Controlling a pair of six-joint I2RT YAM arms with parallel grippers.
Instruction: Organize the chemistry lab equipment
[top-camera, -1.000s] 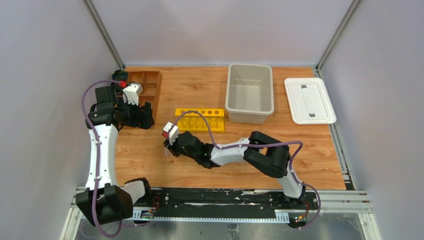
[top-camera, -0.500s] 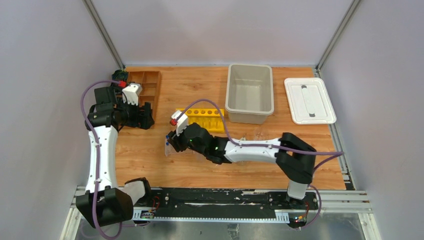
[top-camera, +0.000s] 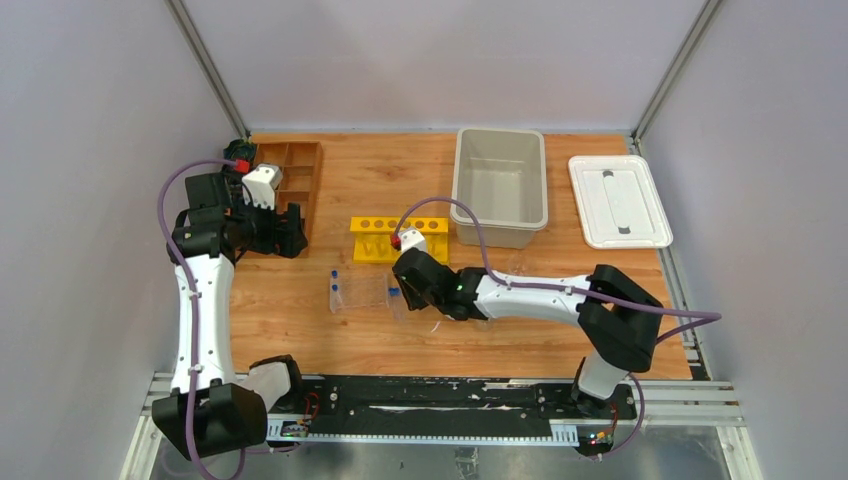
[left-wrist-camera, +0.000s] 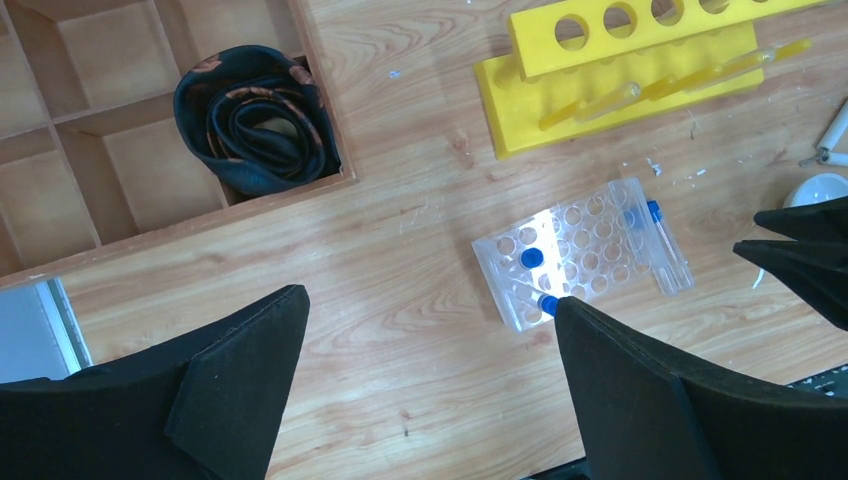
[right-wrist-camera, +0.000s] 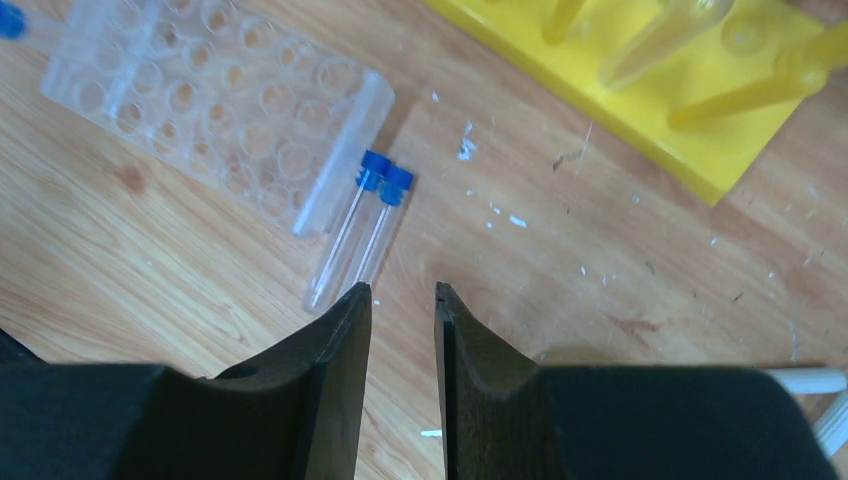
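A clear plastic rack (top-camera: 360, 292) (left-wrist-camera: 575, 250) (right-wrist-camera: 210, 110) lies on the table in front of the yellow rack. Blue-capped tubes (left-wrist-camera: 531, 257) stand in its left end. Two more thin blue-capped tubes (right-wrist-camera: 360, 230) lie side by side on the wood against its right end. My right gripper (right-wrist-camera: 402, 290) (top-camera: 405, 295) hovers just short of their bottoms, its jaws a narrow gap apart with nothing between them. My left gripper (left-wrist-camera: 428, 300) (top-camera: 280, 232) hangs wide open and empty beside the wooden tray. A white round bowl (left-wrist-camera: 822, 188) shows at the right edge of the left wrist view.
The yellow rack (top-camera: 400, 235) holds yellowish tubes. Behind it stand a grey bin (top-camera: 500, 185) and its white lid (top-camera: 620, 200). The brown wooden tray (top-camera: 290, 170) at the back left holds a rolled black item (left-wrist-camera: 255, 120). White rods (right-wrist-camera: 810, 380) lie near my right gripper.
My right arm has drawn back and carried its gripper from the clear rack's left end to its right end, uncovering the rack. The left arm has stayed put.
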